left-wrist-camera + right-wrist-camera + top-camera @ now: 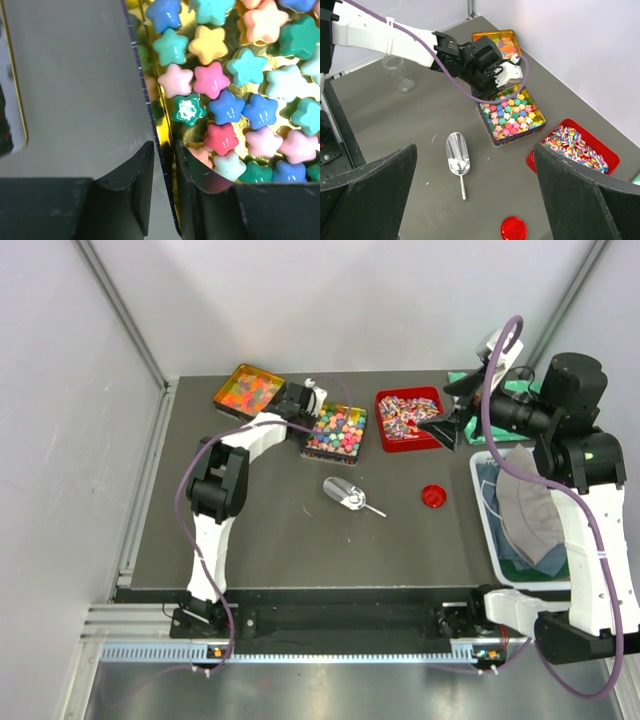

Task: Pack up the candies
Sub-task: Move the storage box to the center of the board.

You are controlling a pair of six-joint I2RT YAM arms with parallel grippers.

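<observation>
Candies [220, 80], little stars in many colors, fill the gold tray [520, 136]. The left arm [215, 480] bends at the elbow and reaches to the tray's left wall. The left gripper [164, 147] points down. Its fingers [132, 190] are close together with that wall between them, but I cannot tell if they squeeze it. The right gripper [452, 428] hangs wide open, up high to the right of the gold tray, by the red tray [405, 448].

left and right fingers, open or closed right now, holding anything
Left gripper: fingers nearly closed astride the candy tray wall; grip cannot be told.
Right gripper: open, holding nothing.
</observation>
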